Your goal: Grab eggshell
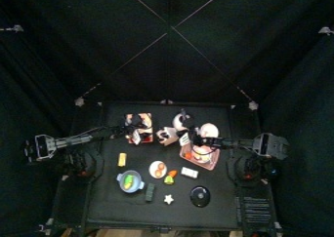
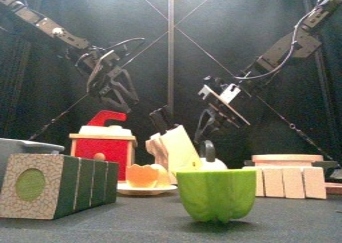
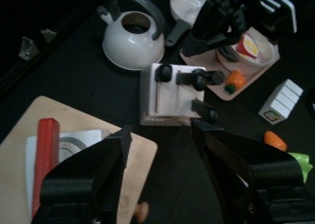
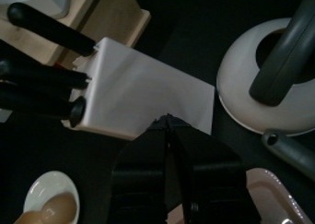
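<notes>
Two pale tan eggshell (image 4: 55, 207) halves sit in a small white dish (image 4: 28, 189), off to one side of the right gripper (image 4: 170, 135) and nearer the wrist than the fingertips. The fingers are only narrowly apart, with nothing between them. Each shell is likely almost weightless, stiff and very brittle, so it calls for a light pinch across its rounded sides (not on a broken rim), with the jaws opened wider first.

Room is tight. Beyond the fingertips stands the white knife block (image 4: 135, 89) with its black handles, and the white kettle (image 4: 264, 71) crowds the opposite side. Backing off and coming down from above looks safest. The left gripper (image 3: 167, 149) hangs with its fingers spread wide over the table, between the block and a red toy box with a wooden top.
</notes>
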Motion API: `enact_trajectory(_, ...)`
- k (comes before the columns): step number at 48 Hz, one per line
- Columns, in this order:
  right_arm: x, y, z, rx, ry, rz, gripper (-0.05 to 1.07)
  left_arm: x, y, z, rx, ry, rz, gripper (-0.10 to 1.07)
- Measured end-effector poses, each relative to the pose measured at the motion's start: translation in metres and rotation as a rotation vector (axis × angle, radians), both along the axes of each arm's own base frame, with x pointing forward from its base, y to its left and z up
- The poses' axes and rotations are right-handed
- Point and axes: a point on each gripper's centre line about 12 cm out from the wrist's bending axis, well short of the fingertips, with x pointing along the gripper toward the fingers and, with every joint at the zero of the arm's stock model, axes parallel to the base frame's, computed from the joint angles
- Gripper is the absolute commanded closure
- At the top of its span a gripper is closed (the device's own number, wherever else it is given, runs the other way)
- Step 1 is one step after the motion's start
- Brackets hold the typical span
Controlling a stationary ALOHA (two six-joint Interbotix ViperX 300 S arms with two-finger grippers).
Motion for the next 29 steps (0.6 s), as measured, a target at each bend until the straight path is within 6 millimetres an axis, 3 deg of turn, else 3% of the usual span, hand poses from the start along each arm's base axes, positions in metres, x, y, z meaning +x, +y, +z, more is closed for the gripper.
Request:
enact_trajectory(11,-0.01,0.028,0.004,0.038,-0.019,0.034,0.65,-0.01,-0.028,-0.003,0.037,-0.071,-0.059,0.09)
enact_trajectory(29,-0.018,0.101,0.012,0.158,-0.068,0.152,0.65,-0.03,-0.092,-0.019,0.074,-0.172,-0.244,0.09)
